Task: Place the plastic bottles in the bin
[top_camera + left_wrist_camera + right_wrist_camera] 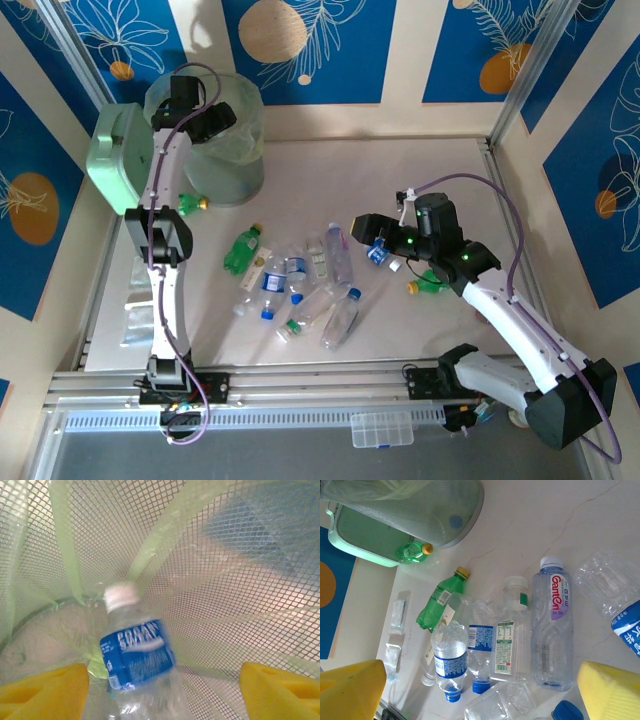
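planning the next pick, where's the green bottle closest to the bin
In the top view the green bottle lies far left on the table, at the foot of the bin, beside the mint-green container.

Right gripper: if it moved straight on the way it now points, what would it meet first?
The open right gripper would probably meet the clear plastic bottle with the green-and-white label first; depth is unclear.

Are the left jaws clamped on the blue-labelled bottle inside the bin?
No, the left jaws stand wide, one yellow pad well clear of the bottle inside the bin.
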Robot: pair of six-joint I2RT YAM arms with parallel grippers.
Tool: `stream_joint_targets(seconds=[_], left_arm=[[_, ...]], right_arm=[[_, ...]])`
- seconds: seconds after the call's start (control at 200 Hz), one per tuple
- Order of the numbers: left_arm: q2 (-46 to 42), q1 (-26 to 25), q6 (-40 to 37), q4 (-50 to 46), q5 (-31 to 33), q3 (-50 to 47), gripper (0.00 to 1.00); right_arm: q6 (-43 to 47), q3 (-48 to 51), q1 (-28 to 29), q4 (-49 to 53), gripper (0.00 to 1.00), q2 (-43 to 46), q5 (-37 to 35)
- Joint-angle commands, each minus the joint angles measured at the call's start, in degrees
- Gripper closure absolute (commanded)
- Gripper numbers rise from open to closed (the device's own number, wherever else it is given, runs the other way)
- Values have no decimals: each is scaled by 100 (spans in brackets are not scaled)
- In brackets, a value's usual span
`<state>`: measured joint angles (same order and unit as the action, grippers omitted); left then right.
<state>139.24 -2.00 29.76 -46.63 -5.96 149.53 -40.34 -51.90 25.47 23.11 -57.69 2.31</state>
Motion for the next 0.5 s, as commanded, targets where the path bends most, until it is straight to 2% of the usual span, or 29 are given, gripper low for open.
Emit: stream_joint_targets(seconds=[0.0,0.21,0.495], left_arm=[[-181,33,-14,108,-79,110,19],[-569,24,-54,329,-252,5,19],[-2158,-143,-682,2064,-796,-1464,18]], right_arm=[[8,-40,-16,-84,2,78,142],[76,-107,1,21,2,296,198],[135,-156,126,317,2,821,367]])
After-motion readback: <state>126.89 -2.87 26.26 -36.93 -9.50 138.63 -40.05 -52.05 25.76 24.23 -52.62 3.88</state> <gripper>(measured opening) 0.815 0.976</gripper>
